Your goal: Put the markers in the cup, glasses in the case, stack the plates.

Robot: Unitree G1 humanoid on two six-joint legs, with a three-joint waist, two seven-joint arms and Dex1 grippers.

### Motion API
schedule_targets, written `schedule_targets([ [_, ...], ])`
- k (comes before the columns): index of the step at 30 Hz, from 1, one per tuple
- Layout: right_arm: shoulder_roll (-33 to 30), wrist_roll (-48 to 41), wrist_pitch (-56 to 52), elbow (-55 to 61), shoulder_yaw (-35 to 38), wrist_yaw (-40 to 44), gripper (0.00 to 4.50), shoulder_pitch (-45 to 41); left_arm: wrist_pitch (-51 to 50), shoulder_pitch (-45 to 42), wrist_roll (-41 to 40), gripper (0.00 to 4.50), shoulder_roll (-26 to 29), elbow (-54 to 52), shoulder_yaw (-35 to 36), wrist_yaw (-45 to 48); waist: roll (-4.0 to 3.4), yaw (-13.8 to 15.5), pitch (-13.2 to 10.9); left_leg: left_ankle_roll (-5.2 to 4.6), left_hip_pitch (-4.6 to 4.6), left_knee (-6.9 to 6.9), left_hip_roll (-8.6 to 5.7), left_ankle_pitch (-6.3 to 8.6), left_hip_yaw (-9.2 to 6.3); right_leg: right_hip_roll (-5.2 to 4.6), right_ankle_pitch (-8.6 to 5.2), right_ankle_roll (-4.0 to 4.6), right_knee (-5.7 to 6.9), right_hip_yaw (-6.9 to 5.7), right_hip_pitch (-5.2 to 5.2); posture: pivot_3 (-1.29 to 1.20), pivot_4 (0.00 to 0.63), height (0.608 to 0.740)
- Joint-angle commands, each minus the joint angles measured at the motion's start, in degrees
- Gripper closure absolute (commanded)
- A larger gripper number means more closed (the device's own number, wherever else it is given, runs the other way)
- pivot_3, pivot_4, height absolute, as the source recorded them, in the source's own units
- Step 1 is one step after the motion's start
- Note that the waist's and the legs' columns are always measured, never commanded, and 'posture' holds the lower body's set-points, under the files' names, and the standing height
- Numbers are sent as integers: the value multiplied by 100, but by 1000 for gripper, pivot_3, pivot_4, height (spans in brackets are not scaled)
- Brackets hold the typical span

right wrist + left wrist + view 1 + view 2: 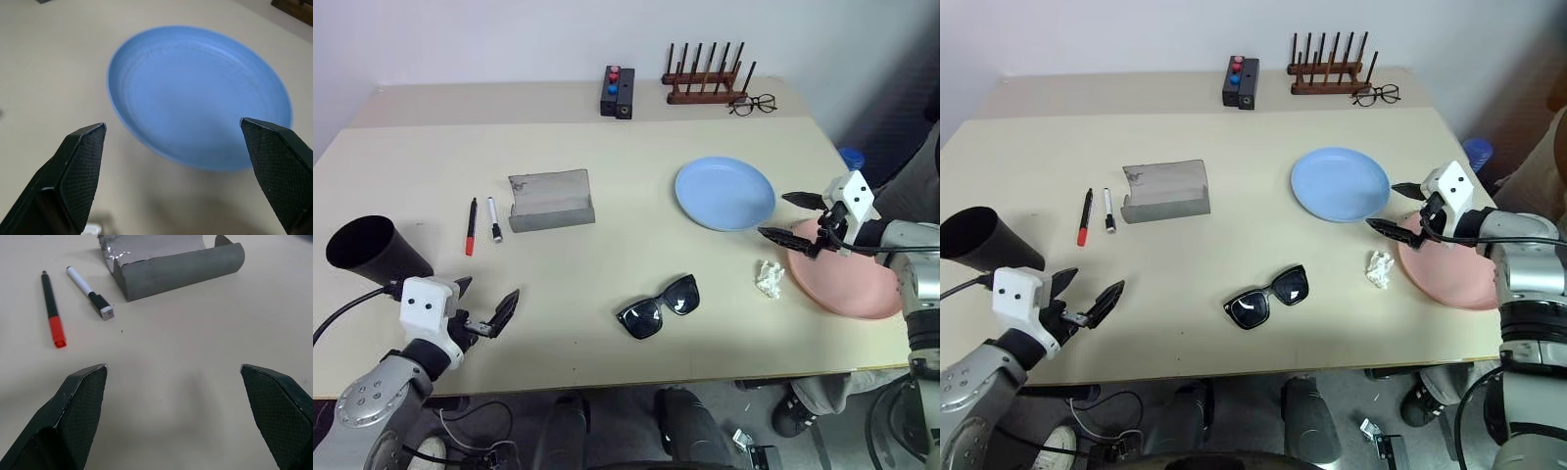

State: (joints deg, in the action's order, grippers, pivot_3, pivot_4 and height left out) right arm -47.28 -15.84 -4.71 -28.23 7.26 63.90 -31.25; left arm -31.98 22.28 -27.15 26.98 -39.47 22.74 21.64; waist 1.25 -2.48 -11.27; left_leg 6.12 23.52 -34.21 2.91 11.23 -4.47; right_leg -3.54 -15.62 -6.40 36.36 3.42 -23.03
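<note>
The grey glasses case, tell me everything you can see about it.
The grey glasses case is a rectangular box of felt-like material, lying open on the table. Its lid stands up behind a rounded front body, and a darker, scuffed patch marks the lid's upper corner on the robot's left. Nothing shows inside it. It sits left of the middle of the table, just right of the white marker and the black and red marker, apart from both. Nothing but the table touches it.
</note>
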Motion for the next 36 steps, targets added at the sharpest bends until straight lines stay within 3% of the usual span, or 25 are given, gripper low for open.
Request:
schedule_targets([
  [1,-1,12,83,-3,54,14,26,-141,149,14,43,0,5,-227,55,0,0,6,0,0,0,-1,0,0,0,0,0,0,0,0,1,0,150,740],
  [12,83,25,38,151,67,-46,26,-105,109,-26,-1,0,63,-231,77,54,-1,-4,1,0,-1,-1,0,0,0,0,0,-1,1,0,2,0,150,740],
  [22,723,-82,-386,1029,-98,-460,26,-117,-88,-425,49,0,85,-99,-1,-108,-3,-7,1,0,-5,-2,0,0,0,1,4,-8,5,0,4,0,150,740],
  [31,1083,-305,-994,2661,-189,-854,26,515,-827,-1677,342,0,-137,266,-676,-903,-5,56,4,0,-5,-14,-2,-1,-6,3,11,-19,4,0,18,0,150,740],
  [36,1299,-473,-1307,3522,-352,-1062,26,800,-1917,-3025,704,0,-741,726,-899,-2184,-6,36,5,0,-11,-16,-1,-1,-15,10,21,-39,10,-1,24,0,150,740],
])
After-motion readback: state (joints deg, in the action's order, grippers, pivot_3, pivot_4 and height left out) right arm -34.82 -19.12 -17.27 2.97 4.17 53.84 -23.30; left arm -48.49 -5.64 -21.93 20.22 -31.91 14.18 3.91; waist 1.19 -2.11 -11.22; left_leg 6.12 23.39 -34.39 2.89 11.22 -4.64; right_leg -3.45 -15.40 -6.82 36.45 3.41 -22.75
